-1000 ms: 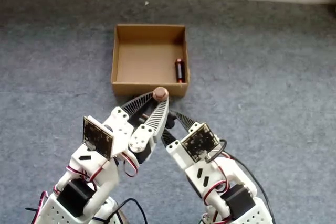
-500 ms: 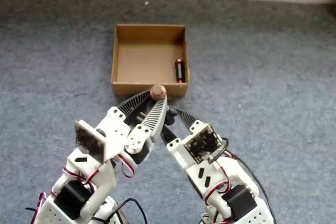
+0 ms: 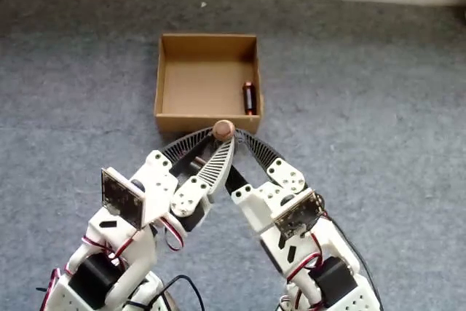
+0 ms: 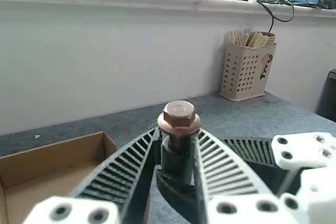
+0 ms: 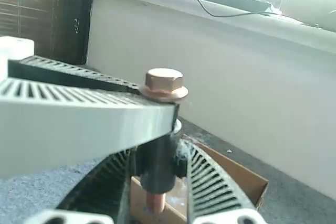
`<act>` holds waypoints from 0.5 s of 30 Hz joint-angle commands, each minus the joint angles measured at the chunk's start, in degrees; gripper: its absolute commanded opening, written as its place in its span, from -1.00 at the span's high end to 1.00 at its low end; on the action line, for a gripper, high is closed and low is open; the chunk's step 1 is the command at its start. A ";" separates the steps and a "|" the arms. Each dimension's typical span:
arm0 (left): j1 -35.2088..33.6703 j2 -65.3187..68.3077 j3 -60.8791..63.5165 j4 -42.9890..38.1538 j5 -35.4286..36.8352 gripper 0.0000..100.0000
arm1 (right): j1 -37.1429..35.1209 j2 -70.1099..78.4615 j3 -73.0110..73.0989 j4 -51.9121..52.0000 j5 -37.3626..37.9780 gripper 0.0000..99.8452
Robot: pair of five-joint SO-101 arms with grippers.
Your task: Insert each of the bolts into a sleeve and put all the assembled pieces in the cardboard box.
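Item, lower left of the high view: left arm, white, its left gripper reaching up toward frame centre. It is opening around a black sleeve, one white ribbed finger and one black finger on opposite sides.

Item, lower right: right arm, white, angled inward to the same spot. The right gripper has both black fingers against the sides of that sleeve, so it grips the sleeve.

Item, frame centre: copper-coloured bolt, upright, seated in the sleeve. Its hexagonal head and flange stand above the fingers of both grippers. The shank tip pokes out below the sleeve in the right wrist view. The piece is held just in front of the box's near wall.

Item, upper centre: cardboard box, open-topped, on the grey bench.

Item, inside the box: one assembled piece, dark with copper ends, lying against the right-hand wall.

Item, far background of the left wrist view: pale wall, with a beige perforated holder of sticks standing before it.
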 commanded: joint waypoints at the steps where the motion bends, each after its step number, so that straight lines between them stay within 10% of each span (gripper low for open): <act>1: 0.75 0.22 -0.84 2.37 0.53 0.71 | 0.40 -1.10 -4.44 -2.95 0.18 0.99; 15: 0.57 0.22 -5.49 11.16 0.18 0.55 | 5.05 -0.84 1.80 -2.95 -0.09 0.99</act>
